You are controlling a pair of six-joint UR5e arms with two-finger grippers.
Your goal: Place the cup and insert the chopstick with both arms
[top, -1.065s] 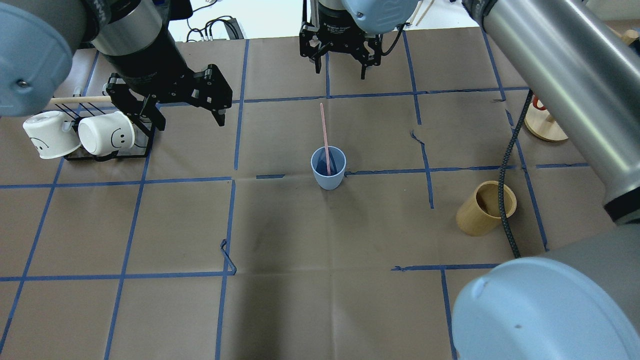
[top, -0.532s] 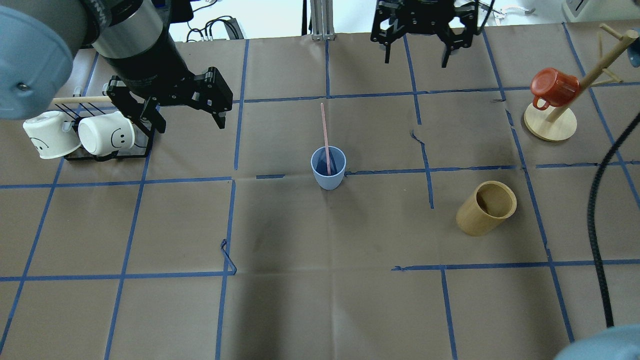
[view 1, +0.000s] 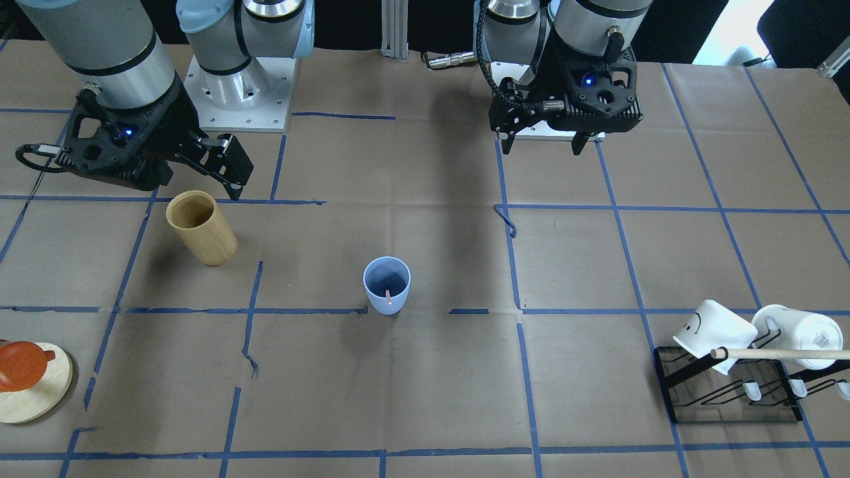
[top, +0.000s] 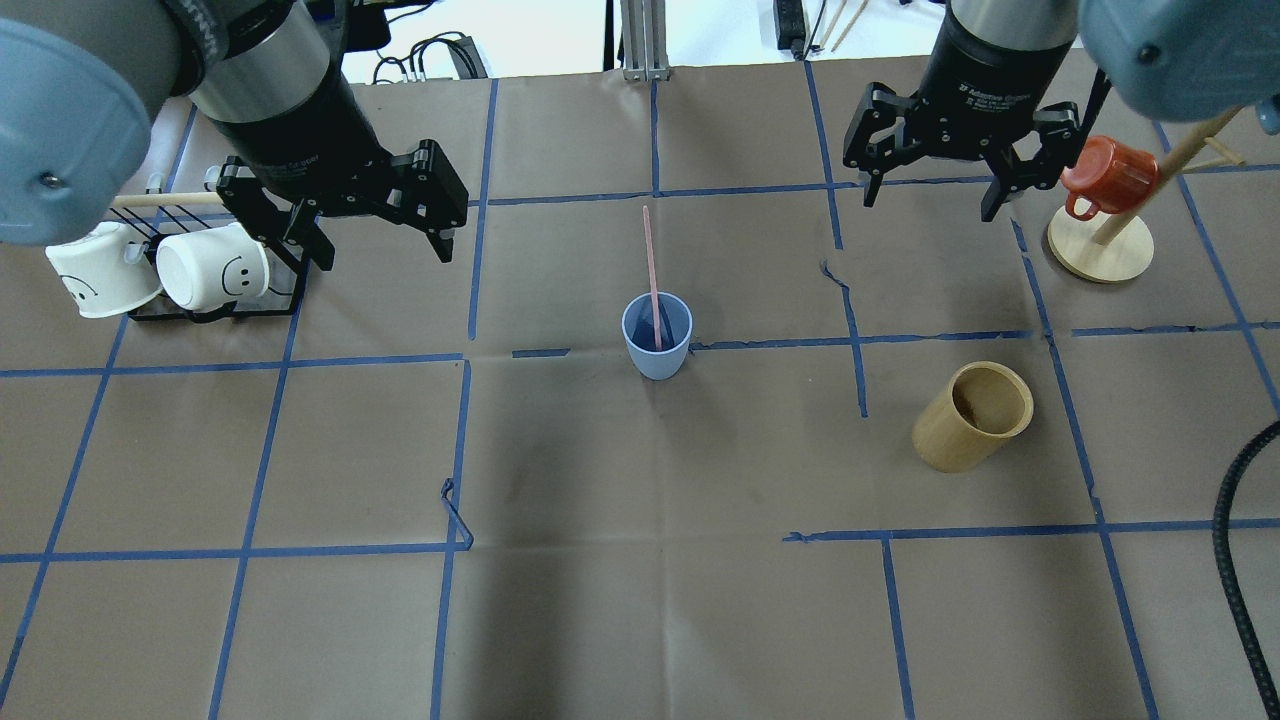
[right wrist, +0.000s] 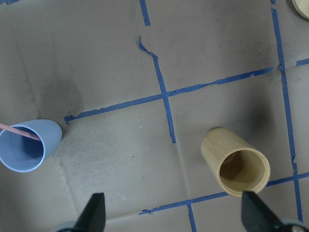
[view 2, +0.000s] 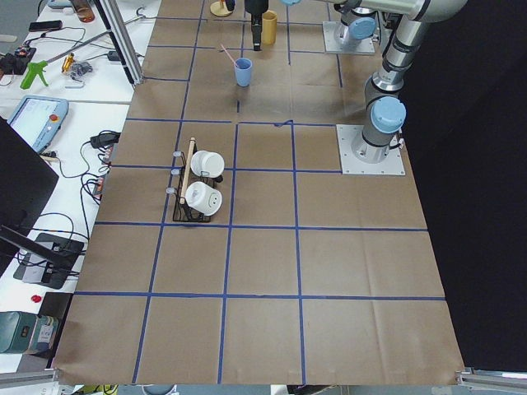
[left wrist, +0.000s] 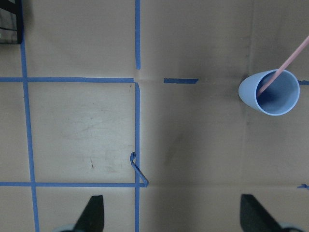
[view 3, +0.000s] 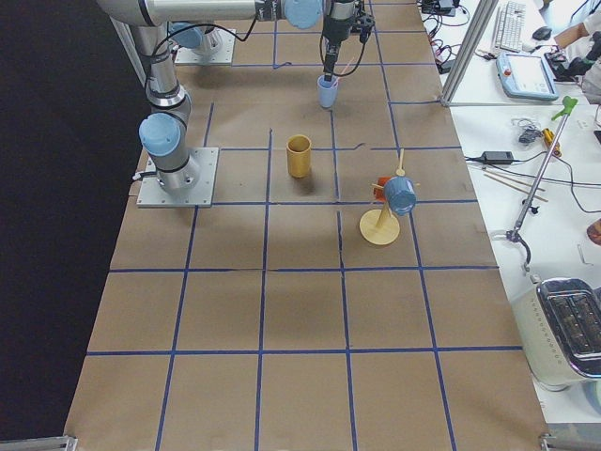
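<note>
The light-blue cup [top: 657, 347] stands upright at the middle of the table, and also shows in the front view [view 1: 386, 285]. One pale-pink chopstick [top: 651, 270] stands in it, leaning toward the far side. My left gripper [top: 385, 245] is open and empty, hovering to the cup's far left beside the mug rack. My right gripper [top: 930, 205] is open and empty, hovering to the cup's far right. In the left wrist view the cup [left wrist: 269, 93] sits upper right. In the right wrist view the cup [right wrist: 26, 145] is at the left edge.
A tan bamboo cylinder [top: 972, 415] stands to the right of the cup. Two white mugs lie on a black rack [top: 160, 270] with a wooden dowel [top: 165, 199] at the left. A red mug hangs on a wooden tree [top: 1100, 175] at the far right. A black cable [top: 1235, 560] hangs at the near right.
My right gripper has moved from the far middle of the table to the right, staying open and empty. The left gripper, the cup and the chopstick have stayed in place.
</note>
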